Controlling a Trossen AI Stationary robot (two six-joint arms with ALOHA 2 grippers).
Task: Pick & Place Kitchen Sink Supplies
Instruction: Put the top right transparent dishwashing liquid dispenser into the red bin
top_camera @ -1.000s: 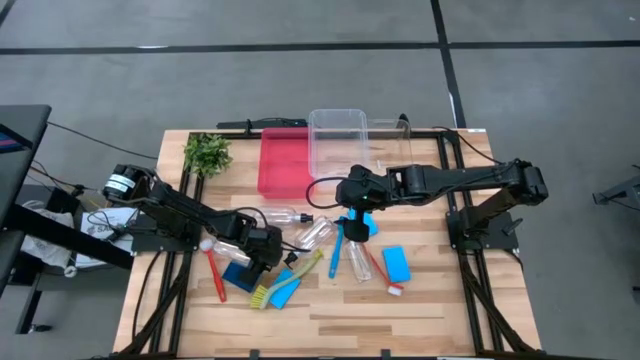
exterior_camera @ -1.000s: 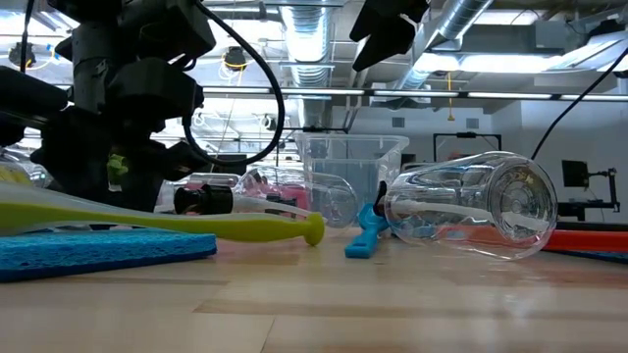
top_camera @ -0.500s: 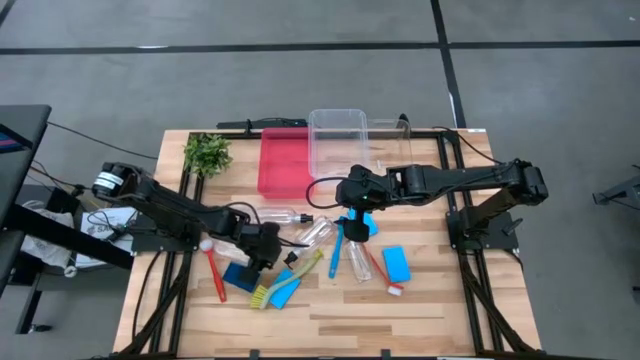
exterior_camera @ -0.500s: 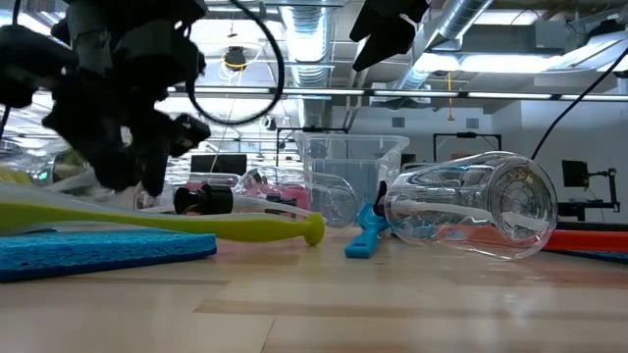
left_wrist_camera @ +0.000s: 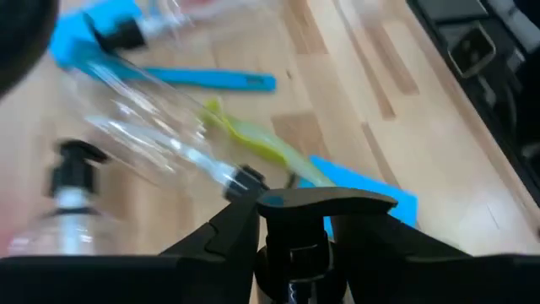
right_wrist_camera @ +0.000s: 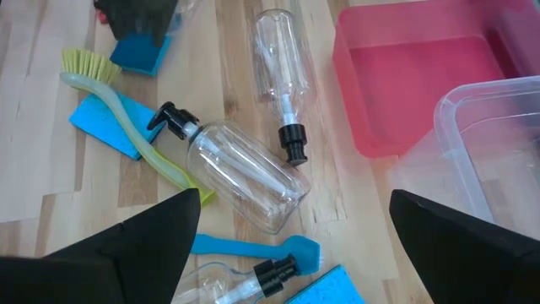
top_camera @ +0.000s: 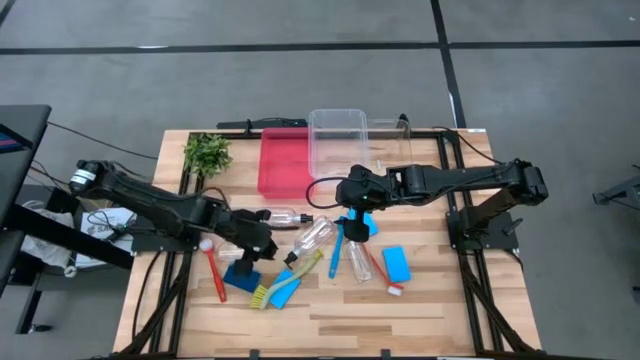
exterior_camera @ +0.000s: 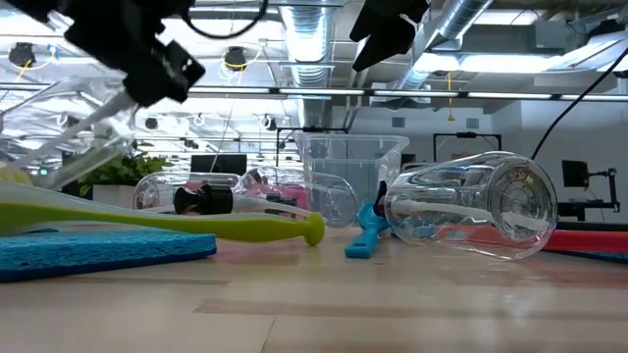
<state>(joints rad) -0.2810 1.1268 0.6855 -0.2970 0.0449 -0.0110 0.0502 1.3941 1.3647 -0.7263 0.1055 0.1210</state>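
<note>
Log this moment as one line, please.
left gripper near blue rectangular sponge | right gripper open above clear plastic black-capped bottle

Wooden desk (top_camera: 330,310) is carrying a leafy plant (top_camera: 207,153), red tray (top_camera: 283,163), clear bin (top_camera: 340,140), clear bottles (top_camera: 313,233), blue sponges (top_camera: 396,263) and long-handled brushes (top_camera: 214,270) lying directly on it.

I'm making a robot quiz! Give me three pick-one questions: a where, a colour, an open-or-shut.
1. The leafy green plant is where, against the shallow red plastic tray? A inside; B beside; C under.
2. The rectangular sponges are: A blue; B orange; C white.
3. The right end effector above the clear plastic bottles is: A open; B shut on a sponge; C shut on a brush.
B, it stands beside the tray; A, each is blue; A, its fingers spread wide, empty.
</note>
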